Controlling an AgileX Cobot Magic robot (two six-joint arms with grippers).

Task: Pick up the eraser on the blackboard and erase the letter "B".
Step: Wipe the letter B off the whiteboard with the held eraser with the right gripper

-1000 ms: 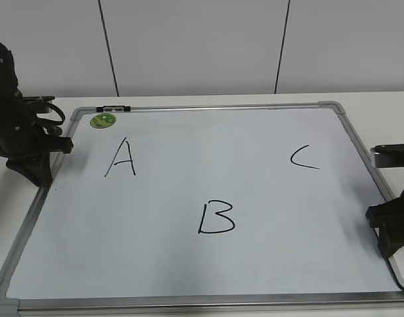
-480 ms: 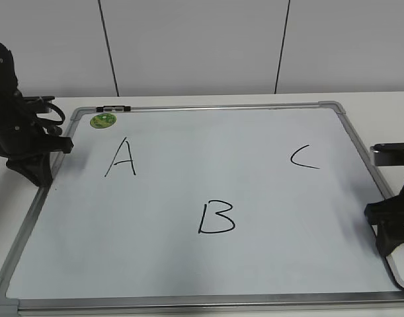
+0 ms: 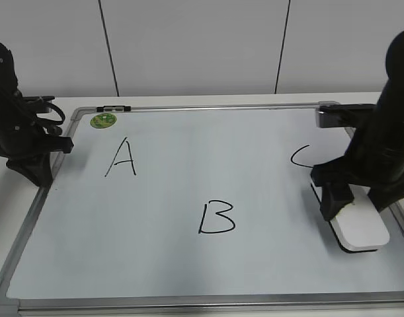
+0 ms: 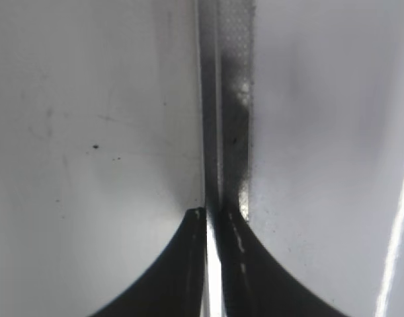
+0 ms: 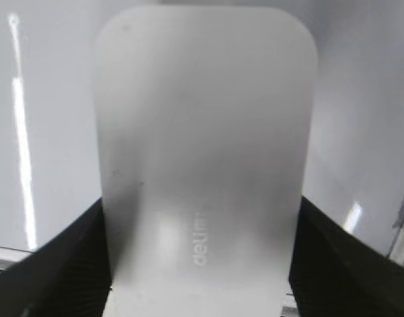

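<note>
The blackboard (image 3: 188,145) lies flat on the table and bears a black "A" (image 3: 122,158), the letter "B" (image 3: 216,218) and a "C" (image 3: 304,158). The white eraser (image 3: 363,231) is held up over the board's right part, below the "C". My right gripper (image 3: 357,205) stands over it with a jaw against each long side. In the right wrist view the eraser (image 5: 202,152) fills the space between the jaws (image 5: 198,264). My left gripper (image 3: 33,173) is shut and empty at the board's left frame; the left wrist view shows its tips (image 4: 215,214) over the frame strip (image 4: 225,99).
A small green round magnet (image 3: 103,120) sits at the board's far left corner beside a black clip (image 3: 114,107). A white wall with dark seams stands behind the table. The right arm covers the board's far right corner.
My right arm has moved from the board's right edge over the board, and its jaws now hold the eraser's sides. The left arm has not moved.
</note>
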